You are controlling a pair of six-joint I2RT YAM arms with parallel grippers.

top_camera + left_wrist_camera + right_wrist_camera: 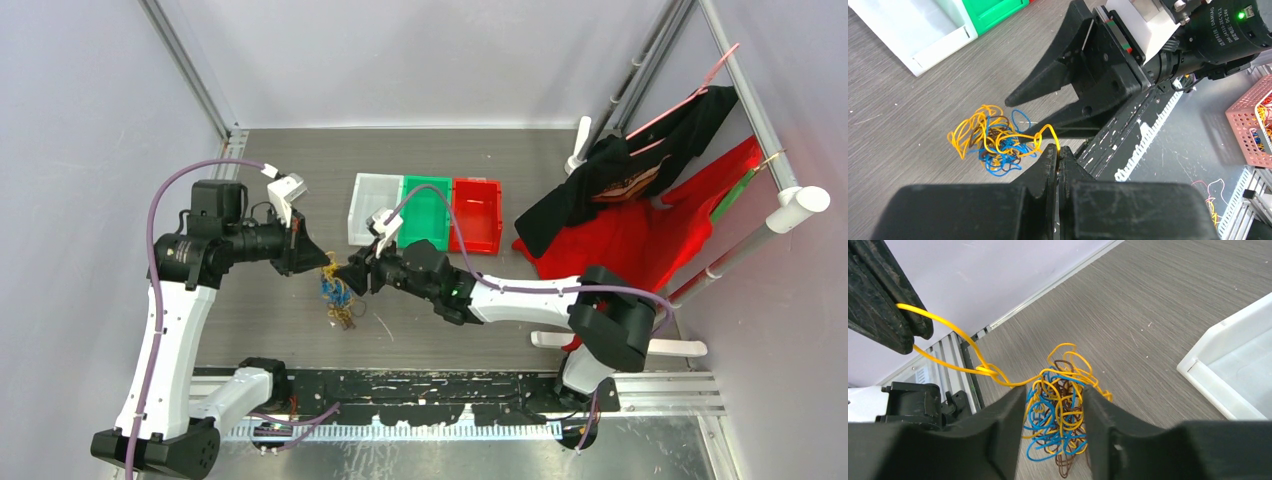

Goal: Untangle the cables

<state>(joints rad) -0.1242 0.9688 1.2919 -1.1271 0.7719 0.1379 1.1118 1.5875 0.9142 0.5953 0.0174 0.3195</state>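
The cables (337, 295) are a small tangle of thin yellow, blue and brown wires hanging just above the grey table between the two arms. My left gripper (1059, 149) is shut on one yellow cable (958, 335), which stretches from its tips (913, 325) down to a knot and into the bundle (1058, 410). My right gripper (1054, 390) is open, with the tangle just beyond its fingertips and the gap between them almost empty. In the left wrist view the right gripper (1023, 117) comes in from the upper right, its tips at the bundle's right edge.
A white tray (370, 205), a green tray (428, 210) and a red tray (478, 212) stand side by side behind the tangle. Black and red garments (620, 200) hang on a rack at the right. A pink perforated basket (1253, 125) sits beyond the near rail.
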